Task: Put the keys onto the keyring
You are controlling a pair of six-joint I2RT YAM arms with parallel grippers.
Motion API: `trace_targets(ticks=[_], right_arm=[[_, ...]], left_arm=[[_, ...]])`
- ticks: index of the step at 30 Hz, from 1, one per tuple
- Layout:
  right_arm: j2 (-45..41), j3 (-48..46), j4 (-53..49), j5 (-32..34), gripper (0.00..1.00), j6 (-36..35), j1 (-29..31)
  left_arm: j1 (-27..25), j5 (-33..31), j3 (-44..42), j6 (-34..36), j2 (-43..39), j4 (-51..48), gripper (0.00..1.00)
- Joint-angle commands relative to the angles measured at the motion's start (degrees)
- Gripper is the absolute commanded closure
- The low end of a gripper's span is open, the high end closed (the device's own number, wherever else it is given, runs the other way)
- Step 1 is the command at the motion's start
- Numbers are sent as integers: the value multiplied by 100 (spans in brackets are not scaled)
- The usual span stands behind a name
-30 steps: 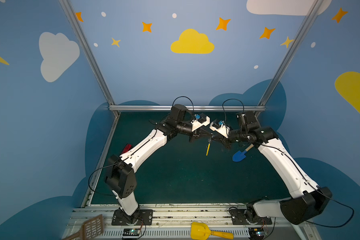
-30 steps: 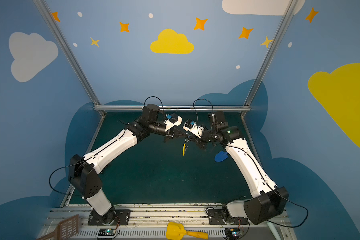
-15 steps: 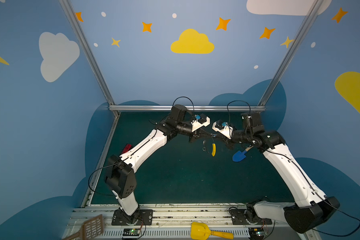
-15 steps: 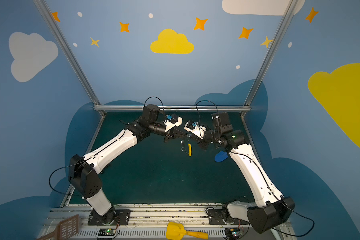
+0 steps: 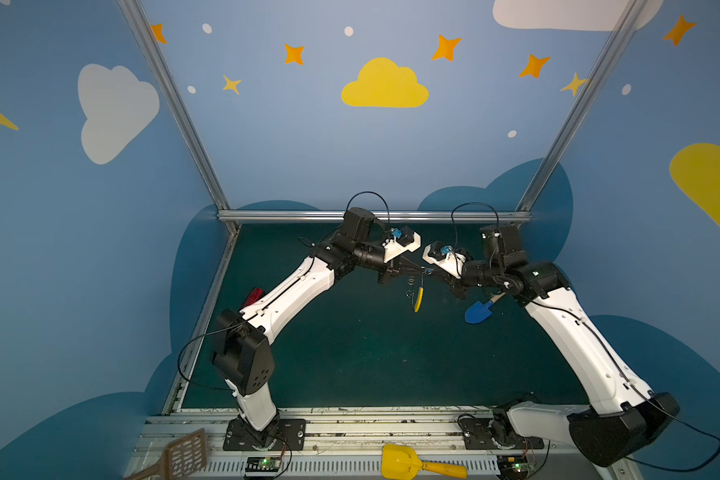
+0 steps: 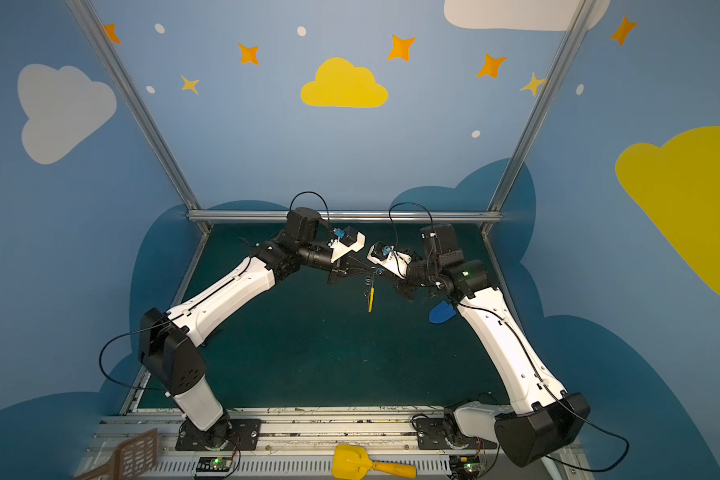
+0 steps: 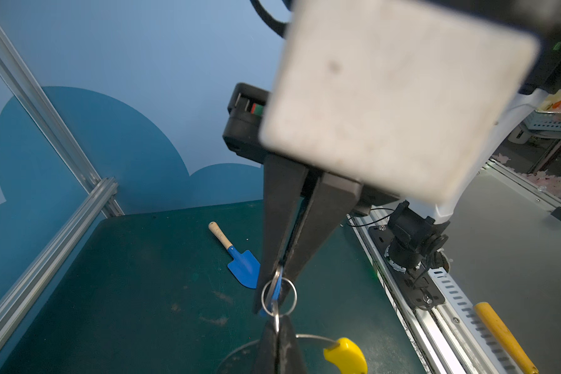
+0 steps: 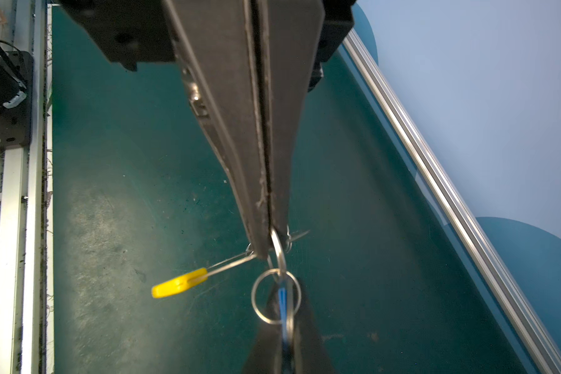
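At the lower left of both top views a brown slotted spatula (image 5: pixel 186 453) lies on the front rail, and a yellow scoop (image 5: pixel 400 461) lies at the bottom centre.

My left gripper (image 5: pixel 417 270) is at the middle of the frame, held above the green mat (image 5: pixel 350 357). Its jaws are pressed together on the wire of the keyring. The blue tag sits edge-on between my right fingertips, with a thin silver ring looped at its end. I cannot make out the key blade itself.

Just to the right, tip to tip with it, my right gripper (image 5: pixel 432 273) is closed on the blue tag of the keys. The keyring hangs below the two tips with its yellow sleeve (image 8: pixel 178 283) at the low end. The small ring of the keys sits right against my right fingertips beside the hoop. Whether it is threaded onto the hoop I cannot tell.

Further right, a blue toy shovel (image 5: pixel 479 311) lies on the mat beneath my right arm.
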Motion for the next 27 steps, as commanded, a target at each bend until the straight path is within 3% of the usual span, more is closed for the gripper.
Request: trace_targets(ticks=[1, 18, 22, 24, 27], right_arm=[[29, 211, 34, 235, 100, 9, 33], [234, 432, -211, 535, 100, -234, 102], [400, 393, -413, 859, 100, -471, 320], [541, 439, -593, 1032, 100, -584, 420], [886, 656, -918, 1161, 100, -645, 508]], left_arm=[[-27, 121, 143, 153, 113, -210, 96], [34, -73, 54, 428, 297, -623, 96], [197, 97, -464, -190, 264, 250, 86], [270, 58, -837, -613, 179, 860, 70], [447, -126, -1492, -1244, -40, 1796, 59]])
